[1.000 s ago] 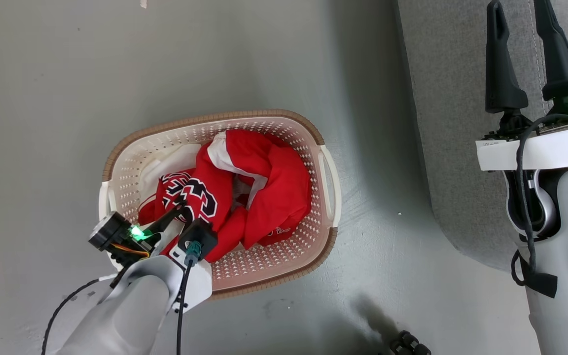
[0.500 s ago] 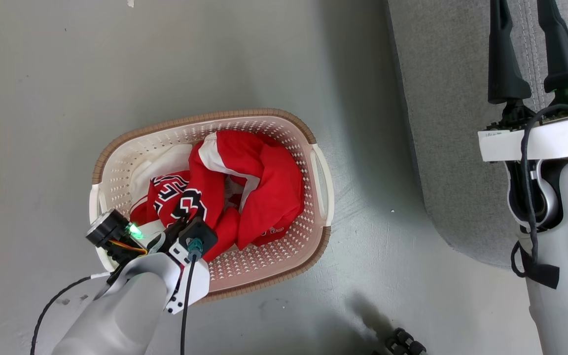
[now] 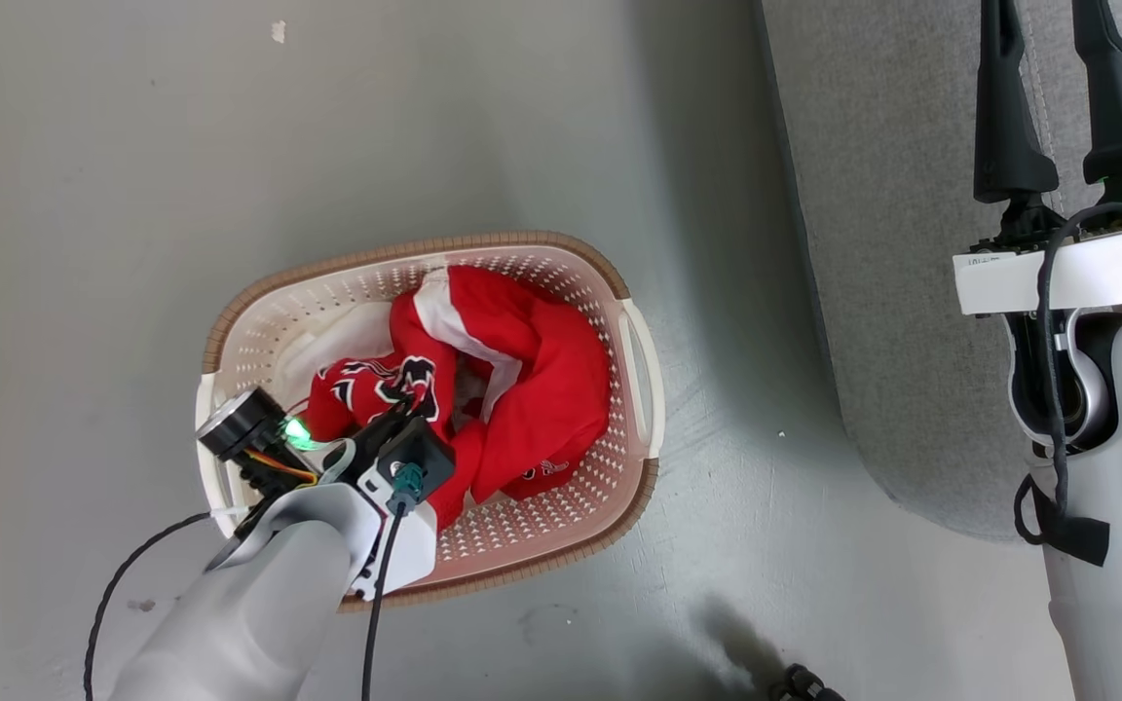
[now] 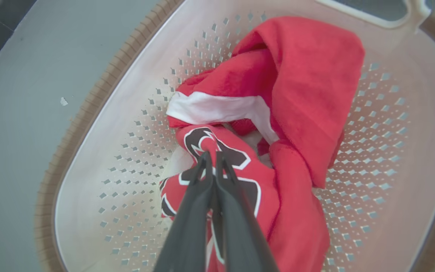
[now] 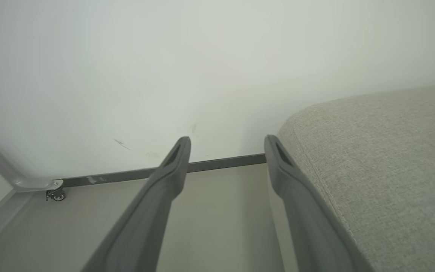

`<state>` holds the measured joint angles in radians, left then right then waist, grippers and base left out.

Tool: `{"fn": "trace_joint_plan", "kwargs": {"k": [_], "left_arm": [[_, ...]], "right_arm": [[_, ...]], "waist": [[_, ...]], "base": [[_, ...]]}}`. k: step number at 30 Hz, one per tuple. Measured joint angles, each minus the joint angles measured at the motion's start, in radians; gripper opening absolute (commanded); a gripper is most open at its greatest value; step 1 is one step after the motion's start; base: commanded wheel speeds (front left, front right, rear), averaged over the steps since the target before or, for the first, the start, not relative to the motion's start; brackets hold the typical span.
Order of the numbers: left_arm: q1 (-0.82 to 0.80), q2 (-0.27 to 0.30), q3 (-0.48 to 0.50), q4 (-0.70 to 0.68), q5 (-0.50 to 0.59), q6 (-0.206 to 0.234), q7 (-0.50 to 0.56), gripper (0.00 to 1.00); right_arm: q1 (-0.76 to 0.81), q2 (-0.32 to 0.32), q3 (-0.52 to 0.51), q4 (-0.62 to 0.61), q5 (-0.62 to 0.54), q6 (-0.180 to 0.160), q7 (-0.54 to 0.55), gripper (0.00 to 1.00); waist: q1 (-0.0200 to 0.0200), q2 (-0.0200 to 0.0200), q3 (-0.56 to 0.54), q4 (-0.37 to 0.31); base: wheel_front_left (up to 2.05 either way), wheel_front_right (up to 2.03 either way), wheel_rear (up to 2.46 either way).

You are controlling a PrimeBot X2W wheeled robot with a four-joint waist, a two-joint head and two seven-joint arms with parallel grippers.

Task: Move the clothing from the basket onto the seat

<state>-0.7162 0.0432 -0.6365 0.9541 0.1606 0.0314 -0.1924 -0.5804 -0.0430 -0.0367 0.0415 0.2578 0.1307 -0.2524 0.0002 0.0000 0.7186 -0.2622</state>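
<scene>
The cream basket [image 3: 635,362] with a brown rim stands on the grey floor, left of the light-grey seat [image 3: 892,243]. Red clothing [image 3: 551,389] with white trim lies bunched inside it. My left gripper [image 3: 407,401] reaches into the basket's near left part. In the left wrist view the left gripper [image 4: 212,155] is shut on the clothing [image 4: 308,87], pinching a fold that carries black-and-white lettering, above the perforated basket [image 4: 127,124] wall. My right gripper [image 3: 1043,19] hangs open over the seat's edge. In the right wrist view the right gripper [image 5: 227,141] holds nothing, beside the seat [image 5: 383,162].
A dark wheeled part [image 3: 804,686] shows at the bottom edge of the floor. A pale wall with a dark baseboard [image 5: 221,163] lies ahead of the right gripper, with a caster [image 5: 57,194] at the wall's foot. Open floor separates basket and seat.
My left gripper has shut on the lettered fold of the clothing, and the fabric there has bunched up. The head camera has shifted slightly. The right gripper stays open.
</scene>
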Motion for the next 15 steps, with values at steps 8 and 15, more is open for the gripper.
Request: {"fn": "trace_joint_plan", "kwargs": {"k": [8,15], "left_arm": [[0.000,-0.003,-0.002,-0.047,-0.024,0.001,-0.035,0.00],[0.004,-0.003,0.037,-0.122,-0.072,0.026,-0.054,0.00]], "right_arm": [[0.002,0.000,0.006,0.008,-0.004,0.000,0.000,1.00],[0.010,-0.001,0.027,0.025,-0.023,0.000,0.000,1.00]], "waist": [[-0.0001,0.0000,-0.039,0.014],[-0.0001,0.0000,-0.084,0.031]], "base": [[0.00,0.00,0.00],[0.00,0.00,0.00]]}}
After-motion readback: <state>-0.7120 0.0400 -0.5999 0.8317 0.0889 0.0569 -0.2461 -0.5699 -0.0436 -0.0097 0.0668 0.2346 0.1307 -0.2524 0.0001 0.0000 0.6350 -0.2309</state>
